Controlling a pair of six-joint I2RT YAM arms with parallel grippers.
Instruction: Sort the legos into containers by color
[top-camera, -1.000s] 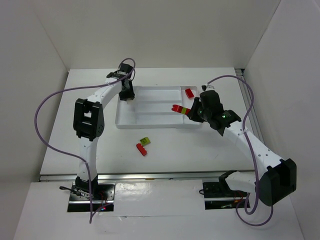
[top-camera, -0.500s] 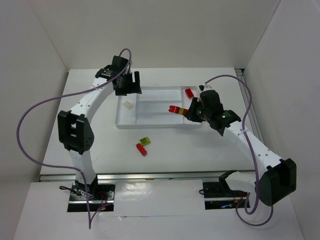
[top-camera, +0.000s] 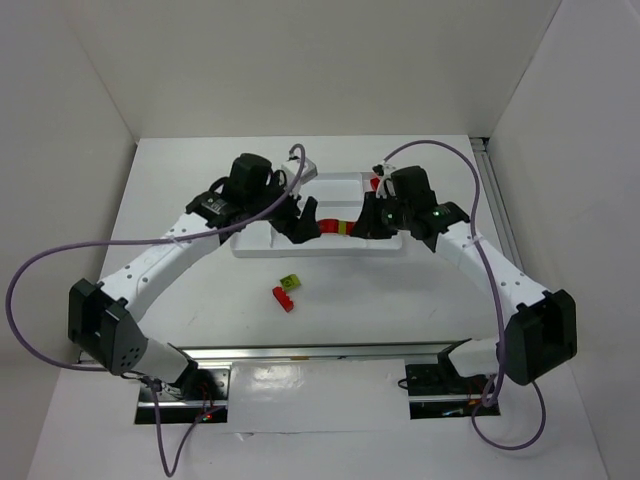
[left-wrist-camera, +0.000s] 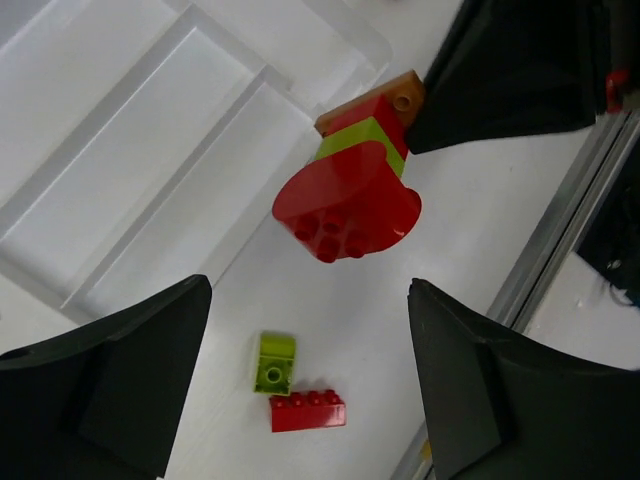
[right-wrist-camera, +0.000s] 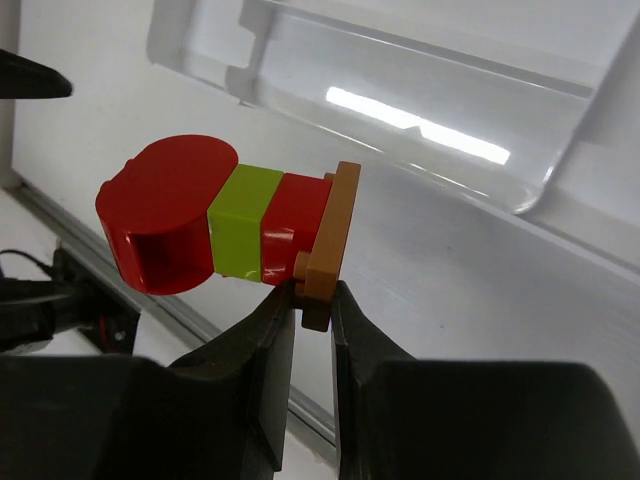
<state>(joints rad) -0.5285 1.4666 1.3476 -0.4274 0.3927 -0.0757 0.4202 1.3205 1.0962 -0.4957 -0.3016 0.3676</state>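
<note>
Right claw (right-wrist-camera: 314, 303): closed tight, its two fingers pinching the lower edge of a thin orange-brown plate (right-wrist-camera: 330, 240), which forms one end of a stack of bricks (top-camera: 340, 227). From the claw outward the stack runs orange-brown, red, lime green, and ends in a rounded red piece. It is held level in the air, clear of every surface, over the near edge of the white tray (top-camera: 262, 247), and points toward 9 o'clock in the overhead view. Left claw (top-camera: 300, 222): jaws spread wide and holding nothing. It sits just beside the rounded red end of the stack, at 9 o'clock of it. In the left wrist view the stack hangs between and beyond the open fingers and is touched by neither. Two loose bricks lie on the table (top-camera: 180, 190) at 6 o'clock of the tray, well apart from it. They are a lime green brick (top-camera: 290, 282) and, touching or almost touching it at 7 o'clock, a red brick (top-camera: 284, 299). A further red piece (top-camera: 372, 183) shows in the tray's compartment at 2 o'clock, mostly hidden by the right arm.
</note>
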